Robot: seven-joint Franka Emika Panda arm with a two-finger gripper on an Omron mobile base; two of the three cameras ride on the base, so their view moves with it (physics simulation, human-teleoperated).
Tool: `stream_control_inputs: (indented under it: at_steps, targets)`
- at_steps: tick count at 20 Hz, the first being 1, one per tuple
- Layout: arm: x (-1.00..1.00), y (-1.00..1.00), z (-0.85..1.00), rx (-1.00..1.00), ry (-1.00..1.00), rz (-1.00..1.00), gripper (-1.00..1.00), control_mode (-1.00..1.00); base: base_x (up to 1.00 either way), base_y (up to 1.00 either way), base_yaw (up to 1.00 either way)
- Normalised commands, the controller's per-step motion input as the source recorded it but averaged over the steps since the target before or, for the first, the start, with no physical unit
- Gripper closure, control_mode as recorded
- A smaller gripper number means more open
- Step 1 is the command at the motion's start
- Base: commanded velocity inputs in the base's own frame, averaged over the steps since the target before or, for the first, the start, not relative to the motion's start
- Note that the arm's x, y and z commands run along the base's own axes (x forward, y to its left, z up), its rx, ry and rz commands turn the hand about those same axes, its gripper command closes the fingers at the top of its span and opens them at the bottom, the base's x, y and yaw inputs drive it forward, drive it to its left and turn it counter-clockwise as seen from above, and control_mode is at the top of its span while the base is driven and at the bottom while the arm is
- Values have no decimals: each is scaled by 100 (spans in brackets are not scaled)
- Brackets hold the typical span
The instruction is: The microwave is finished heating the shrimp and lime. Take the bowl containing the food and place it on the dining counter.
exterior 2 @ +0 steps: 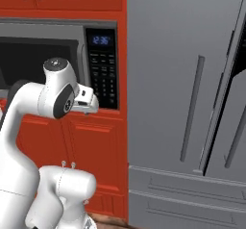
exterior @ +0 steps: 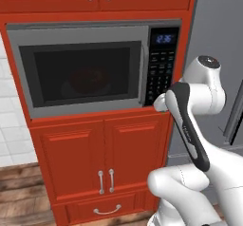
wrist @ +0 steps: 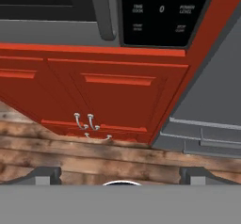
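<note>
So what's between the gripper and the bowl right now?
The microwave's closed dark glass door; the bowl glows faintly red behind it in the left base view.

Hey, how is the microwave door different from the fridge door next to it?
The microwave door is dark glass in a grey steel frame; the fridge doors are plain solid grey. The microwave door is shut, while the fridge's right-hand door looks slightly ajar. The microwave handle is a vertical bar nearly as tall as its door; the fridge handle is a long straight bar. Both are grey and sit side by side against the red cabinetry.
</note>
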Motion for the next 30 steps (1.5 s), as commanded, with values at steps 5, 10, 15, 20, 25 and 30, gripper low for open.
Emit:
stream_control_inputs:
  at_steps: [5,10,15,20,25,30]
  targets:
    - [0,0,0,0,0,0,-100,100,-27,5,0]
    - [0,0,0,0,0,0,-100,100,-17,19,0]
    - [0,0,0,0,0,0,-100,100,-15,24,0]
    - [0,0,0,0,0,0,-100,100,-20,22,0]
    - [0,0,0,0,0,0,-100,100,-25,5,0]
    - [0,0,0,0,0,0,-100,-100,0,0,0]
